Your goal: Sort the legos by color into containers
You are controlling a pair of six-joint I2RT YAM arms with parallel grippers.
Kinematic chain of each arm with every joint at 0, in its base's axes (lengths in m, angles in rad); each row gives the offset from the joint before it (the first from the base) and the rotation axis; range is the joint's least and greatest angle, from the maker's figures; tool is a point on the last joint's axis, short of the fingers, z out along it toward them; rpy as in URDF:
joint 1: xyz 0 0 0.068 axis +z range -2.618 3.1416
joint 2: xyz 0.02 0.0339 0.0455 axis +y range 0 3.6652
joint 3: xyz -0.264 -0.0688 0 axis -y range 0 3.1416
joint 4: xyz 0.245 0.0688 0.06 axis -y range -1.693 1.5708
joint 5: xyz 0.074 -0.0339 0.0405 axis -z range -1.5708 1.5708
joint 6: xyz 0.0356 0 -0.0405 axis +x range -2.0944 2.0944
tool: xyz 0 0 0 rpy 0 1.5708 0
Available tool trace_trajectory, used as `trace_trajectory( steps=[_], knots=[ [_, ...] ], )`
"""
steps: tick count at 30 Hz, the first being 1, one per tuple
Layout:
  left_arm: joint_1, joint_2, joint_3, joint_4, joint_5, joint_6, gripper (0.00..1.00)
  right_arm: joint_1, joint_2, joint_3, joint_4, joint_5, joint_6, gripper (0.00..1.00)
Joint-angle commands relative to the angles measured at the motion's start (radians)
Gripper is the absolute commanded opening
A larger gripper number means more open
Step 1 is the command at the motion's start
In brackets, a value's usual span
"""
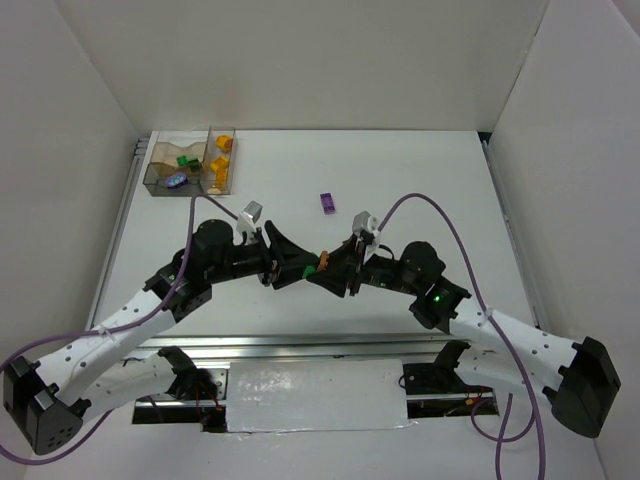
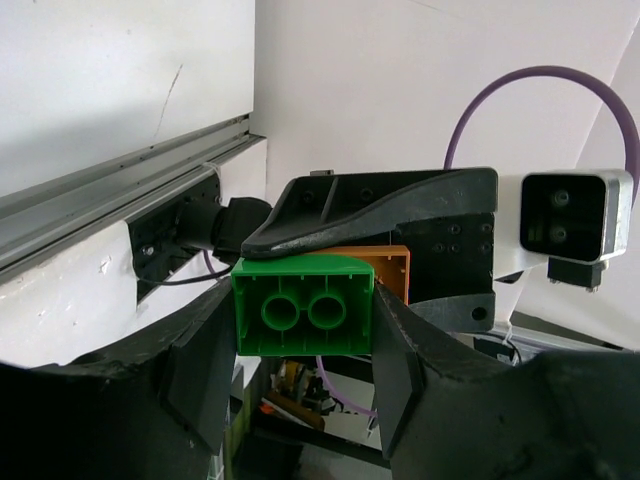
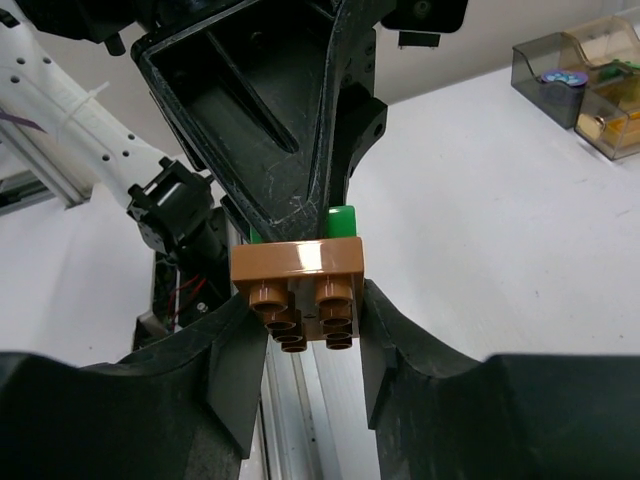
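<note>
The left claw (image 2: 303, 335) is closed on a green brick (image 2: 303, 305), its two fingers pressed against the brick's sides, with the hollow underside facing the left wrist camera. The right claw (image 3: 300, 335) is clamped just as tightly on a brown brick (image 3: 298, 275), studs turned toward its own camera. The two claws meet nose to nose above the near middle of the counter (image 1: 420, 180), and both bricks are held in the air. The brown brick sits right behind the green one and seems to touch it; whether they are locked together I cannot tell.

A purple brick (image 1: 328, 203) lies alone on the counter just beyond the claws. The containers (image 1: 190, 162) stand at the far left corner. The wider bin holds a green piece (image 1: 185, 158) and a rounded purple-blue piece (image 1: 177, 181), and the narrower bin holds yellow and orange pieces (image 1: 220, 160).
</note>
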Motion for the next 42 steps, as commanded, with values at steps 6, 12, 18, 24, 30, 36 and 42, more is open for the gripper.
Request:
trace_trajectory(
  steps=[6, 12, 18, 24, 30, 36, 42],
  knots=[
    [-0.005, 0.017, 0.032, 0.095, 0.065, 0.024, 0.0, -0.017, -0.055, -0.006, 0.019, -0.076, -0.007, 0.17],
    [-0.002, 0.019, 0.035, 0.131, 0.088, 0.033, 0.0, -0.041, -0.118, -0.013, -0.042, -0.094, -0.021, 0.0],
    [-0.001, 0.034, 0.03, 0.218, 0.138, 0.049, 0.0, -0.078, -0.161, -0.02, -0.102, -0.157, -0.033, 0.0],
    [0.014, 0.037, 0.076, 0.126, 0.111, 0.13, 0.0, -0.117, -0.186, -0.034, -0.113, -0.165, -0.017, 0.0],
    [0.143, 0.034, 0.132, -0.001, 0.053, 0.266, 0.0, -0.124, -0.238, -0.063, -0.153, -0.086, -0.003, 0.0],
    [0.346, 0.157, 0.363, -0.359, -0.402, 0.571, 0.0, -0.127, -0.301, -0.086, -0.186, 0.019, 0.049, 0.0],
    [0.508, 0.356, 0.455, -0.169, -0.682, 0.746, 0.0, -0.124, -0.326, -0.12, -0.182, 0.018, 0.072, 0.0]
  ],
)
